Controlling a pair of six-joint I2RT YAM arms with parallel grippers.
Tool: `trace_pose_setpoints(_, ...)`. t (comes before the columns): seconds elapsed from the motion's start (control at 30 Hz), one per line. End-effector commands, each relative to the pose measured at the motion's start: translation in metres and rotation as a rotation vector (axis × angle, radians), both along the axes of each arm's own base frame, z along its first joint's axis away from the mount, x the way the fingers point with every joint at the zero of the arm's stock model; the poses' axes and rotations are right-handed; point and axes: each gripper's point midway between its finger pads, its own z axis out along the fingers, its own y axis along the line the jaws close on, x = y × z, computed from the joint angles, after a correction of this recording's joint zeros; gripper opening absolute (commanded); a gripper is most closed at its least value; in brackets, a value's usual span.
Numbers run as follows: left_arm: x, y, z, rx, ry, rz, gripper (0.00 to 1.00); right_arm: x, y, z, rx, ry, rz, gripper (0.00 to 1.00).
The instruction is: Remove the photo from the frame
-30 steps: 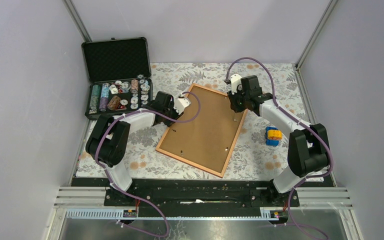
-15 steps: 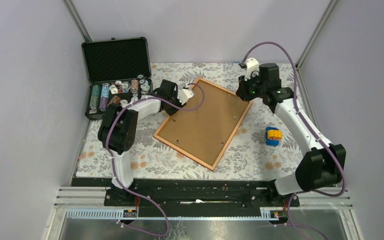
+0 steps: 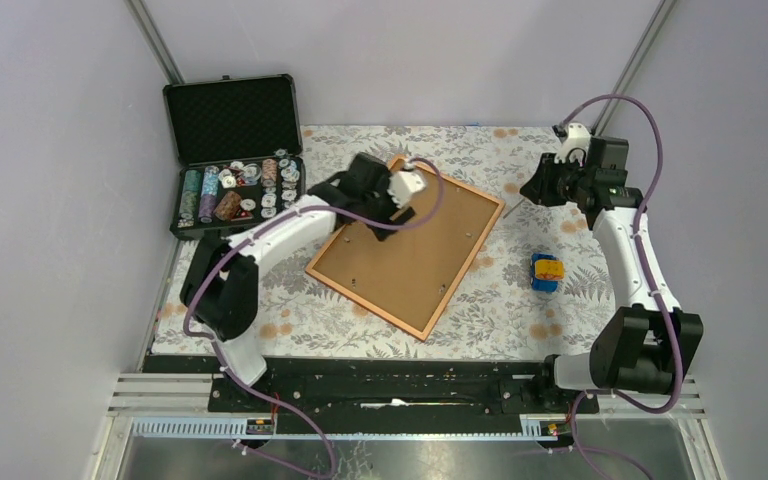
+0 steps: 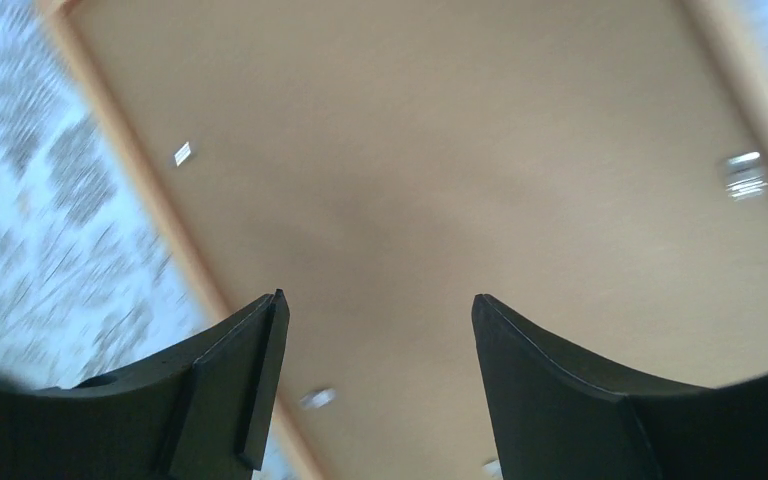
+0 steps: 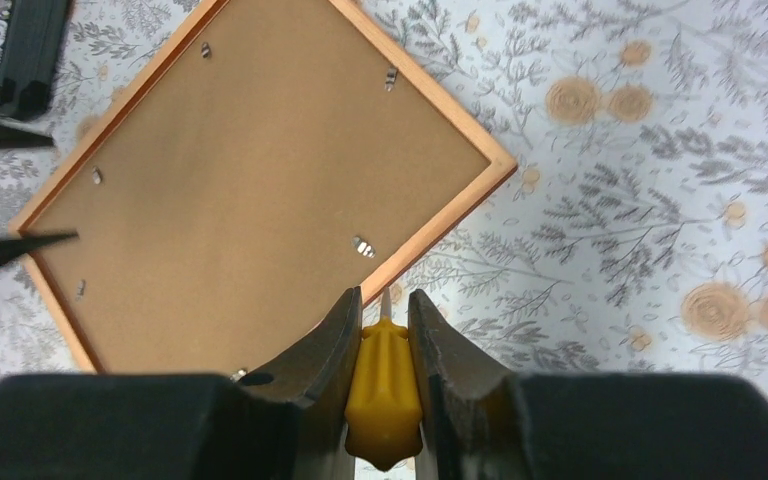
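Floral cloth (image 3: 520,300) covers the tabletop, and the frame (image 3: 410,250) lies on it face down about the middle, its long axis running from the far edge, a little right of centre, back toward the near left corner. Only the brown backing board (image 5: 260,180) and its small metal clips (image 5: 362,246) show. The photo is hidden beneath the board, apparently not yet freed. The left gripper (image 4: 377,300) hangs over the far end of the board with its fingers spread and nothing between them. The right gripper (image 5: 385,295) is off the frame, toward the right edge of the table beyond the frame's far right corner, pinching a yellow-handled tool (image 5: 384,390) whose thin tip points at the frame. The frame thus lies to the left of the right gripper and directly under the left one, so the left arm is the nearer. By my judgement the clips must be turned first, so the left gripper has to travel right to a clip on the right long side. A black case (image 3: 232,150) of poker chips (image 3: 235,190) sits at the far left corner, and a blue and yellow object (image 3: 547,271) lies near the right edge.
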Motion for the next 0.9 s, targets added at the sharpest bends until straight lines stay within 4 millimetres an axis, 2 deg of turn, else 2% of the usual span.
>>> trace_pose_setpoints(0.0,-0.05,-0.082,0.02,-0.113,0.043,-0.091,0.74,-0.008,0.006,0.01,0.112,-0.011,0.008,0.0)
trace_pose_setpoints(0.1,-0.071,-0.12,0.011,-0.109,0.069,-0.13,0.73,-0.007,0.007,0.013,0.149,-0.039,-0.011,0.0)
trace_pose_setpoints(0.2,-0.083,-0.152,0.004,-0.116,0.09,-0.157,0.73,-0.007,0.003,0.011,0.143,-0.049,-0.023,0.0)
trace_pose_setpoints(0.27,-0.09,-0.169,-0.012,-0.094,0.101,-0.18,0.73,-0.008,-0.002,0.009,0.138,-0.049,-0.033,0.0)
trace_pose_setpoints(0.43,-0.104,-0.2,-0.034,-0.072,0.124,-0.223,0.72,-0.008,-0.013,0.012,0.138,-0.062,-0.064,0.0)
trace_pose_setpoints(0.57,-0.101,-0.209,-0.056,-0.032,0.121,-0.198,0.7,-0.007,-0.016,0.013,0.144,-0.064,-0.067,0.0)
trace_pose_setpoints(0.67,-0.1,-0.208,-0.071,0.005,0.118,-0.184,0.67,-0.008,-0.016,0.011,0.148,-0.062,-0.067,0.0)
trace_pose_setpoints(0.8,-0.106,-0.202,-0.086,0.057,0.122,-0.2,0.58,-0.008,-0.016,0.01,0.151,-0.065,-0.064,0.0)
trace_pose_setpoints(0.87,-0.113,-0.198,-0.091,0.078,0.14,-0.225,0.5,-0.007,-0.016,0.009,0.151,-0.064,-0.062,0.0)
